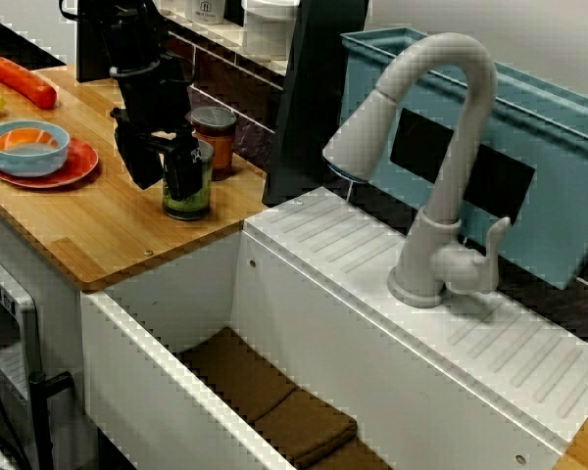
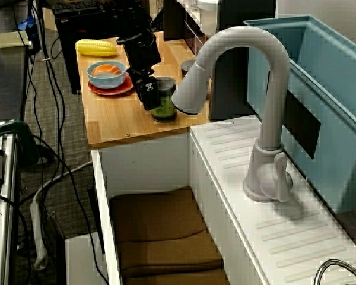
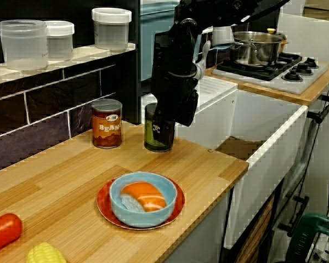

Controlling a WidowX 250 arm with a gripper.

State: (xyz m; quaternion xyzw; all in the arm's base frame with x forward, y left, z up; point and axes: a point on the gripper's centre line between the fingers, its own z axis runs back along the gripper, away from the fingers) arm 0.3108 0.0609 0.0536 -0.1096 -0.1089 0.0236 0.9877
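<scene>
The gripper (image 1: 165, 174) is down at the green jar (image 1: 190, 199), which stands upright on the desk (image 1: 108, 230) just beside the beans can (image 1: 216, 137); whether the jaws actually pinch it I cannot tell.

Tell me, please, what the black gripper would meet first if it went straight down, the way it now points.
Most likely the wooden countertop. The black gripper points down just beside the dark can with the green label. Depth is unclear, so one finger might brush that can first.
</scene>
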